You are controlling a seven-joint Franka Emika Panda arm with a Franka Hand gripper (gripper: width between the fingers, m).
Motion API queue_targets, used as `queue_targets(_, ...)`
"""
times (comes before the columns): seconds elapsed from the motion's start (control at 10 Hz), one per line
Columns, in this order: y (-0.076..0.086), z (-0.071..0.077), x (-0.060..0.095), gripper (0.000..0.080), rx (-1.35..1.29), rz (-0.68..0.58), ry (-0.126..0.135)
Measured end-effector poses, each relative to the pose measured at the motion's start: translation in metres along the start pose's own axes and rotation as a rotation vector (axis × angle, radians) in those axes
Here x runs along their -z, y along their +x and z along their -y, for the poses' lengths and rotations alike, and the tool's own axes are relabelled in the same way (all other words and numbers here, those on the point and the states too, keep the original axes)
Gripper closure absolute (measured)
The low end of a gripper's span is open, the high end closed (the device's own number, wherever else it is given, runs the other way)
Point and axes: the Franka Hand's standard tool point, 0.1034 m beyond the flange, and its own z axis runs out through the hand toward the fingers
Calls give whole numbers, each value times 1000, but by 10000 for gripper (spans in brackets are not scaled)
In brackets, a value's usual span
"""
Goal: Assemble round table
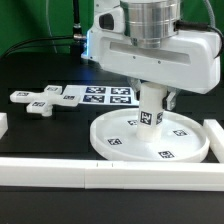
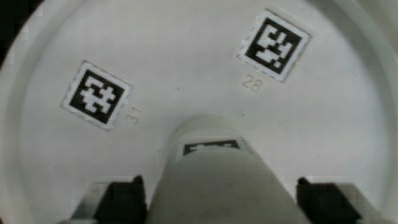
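Note:
The large white rimmed disc (image 1: 118,136) lies flat near the table's front, with square markers on its face. The short cylindrical post (image 1: 150,112) stands upright at the disc's centre. My gripper (image 1: 152,98) comes straight down over it, and its fingers close on the post's upper part. In the wrist view the post (image 2: 222,160) fills the space between the two dark fingers (image 2: 121,200), with the disc (image 2: 178,50) below. The cross-shaped foot (image 1: 45,98) lies loose on the black table on the exterior view's left. The disc's hub is hidden by the post.
The marker board (image 1: 108,95) lies behind the disc. Long white border bars run along the front (image 1: 100,172), the exterior view's right (image 1: 214,133) and the left edge (image 1: 3,125). A green backdrop stands behind the table.

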Motion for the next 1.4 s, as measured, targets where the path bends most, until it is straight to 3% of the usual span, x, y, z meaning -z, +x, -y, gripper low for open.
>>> queue_targets(0.2,0,0,0,390,-4,0,0)
queue_targets(0.3,0,0,0,206,34,0,0)
queue_targets(0.5,1,3,6,162,188,-7,4)
queue_targets(1.1,3,2,6,151,724,-18,-13)
queue_targets(1.4,6,9,10,151,1021,-56,-28)
